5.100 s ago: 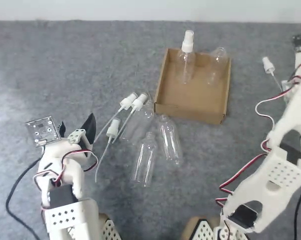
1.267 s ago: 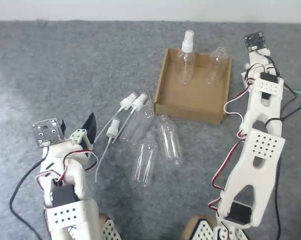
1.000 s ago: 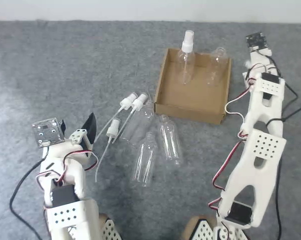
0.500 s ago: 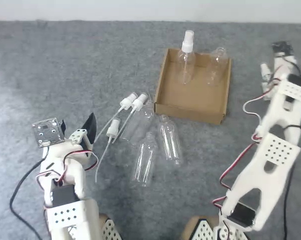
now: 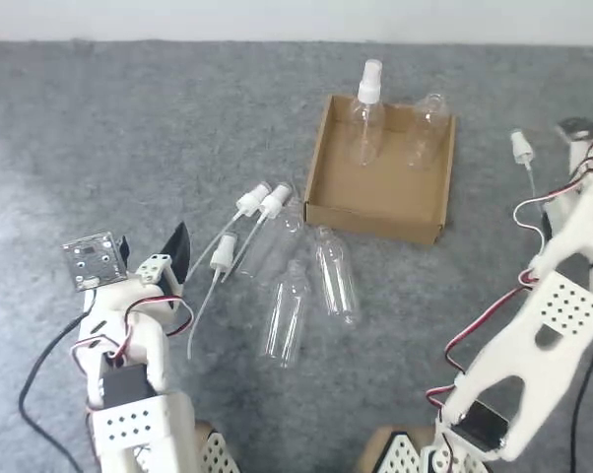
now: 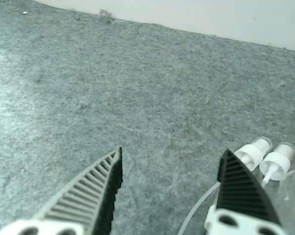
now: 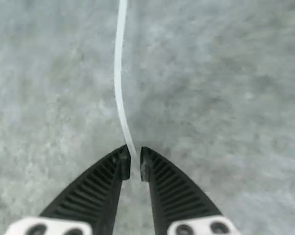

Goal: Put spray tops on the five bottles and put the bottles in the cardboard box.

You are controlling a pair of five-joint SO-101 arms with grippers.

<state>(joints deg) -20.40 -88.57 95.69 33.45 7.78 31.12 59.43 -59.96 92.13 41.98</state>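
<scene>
The cardboard box (image 5: 377, 210) holds one clear bottle with a spray top (image 5: 365, 110) and one open bottle (image 5: 427, 123). Three more clear bottles (image 5: 287, 310) lie on the carpet in front of the box. To their left are three loose spray tops (image 5: 260, 200) with long tubes. My right gripper (image 7: 133, 164) is shut on the thin white tube (image 7: 120, 73) of a fourth spray top (image 5: 520, 146), held right of the box. Over the carpet, left of the loose tops, my left gripper (image 6: 169, 178) stands open with nothing in it.
Grey carpet covers the whole table. Pale wall runs along the far edge (image 5: 178, 20). The right arm (image 5: 582, 207) stands at the right edge with red and white wires looping off it. The left arm's base (image 5: 129, 414) is at the near left.
The right arm has swung from beside the box's right wall out to the right edge, carrying the spray top with it. The left arm has stayed still.
</scene>
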